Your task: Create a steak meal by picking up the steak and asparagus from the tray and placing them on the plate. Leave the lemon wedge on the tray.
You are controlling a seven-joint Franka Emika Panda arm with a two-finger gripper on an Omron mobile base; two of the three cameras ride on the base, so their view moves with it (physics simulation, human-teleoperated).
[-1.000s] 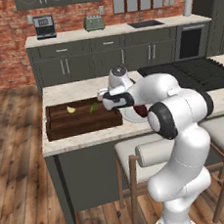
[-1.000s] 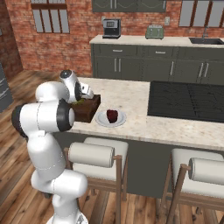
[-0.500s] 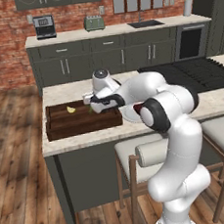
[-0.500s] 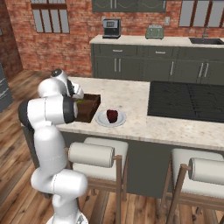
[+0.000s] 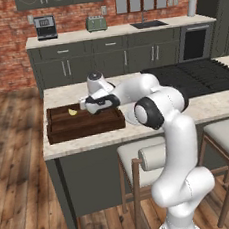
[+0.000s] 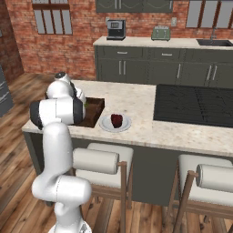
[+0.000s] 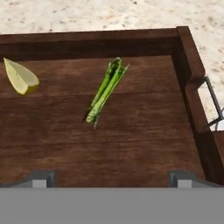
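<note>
I've got the gripper point(image 7: 109, 178) hanging over the tray point(image 7: 131, 144) with the jaws spread wide and nothing in them. The asparagus point(image 7: 105, 90) lies loose near the tray's middle, lemon point(image 7: 20, 77) off toward one end. The steak point(image 6: 117, 120) sits on the plate point(image 6: 107, 126), just beside the tray.

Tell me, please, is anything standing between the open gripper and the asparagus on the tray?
Nothing visible does. The asparagus lies alone on the bare tray floor ahead of the open gripper. The lemon wedge sits off to one side, apart from it.
</note>
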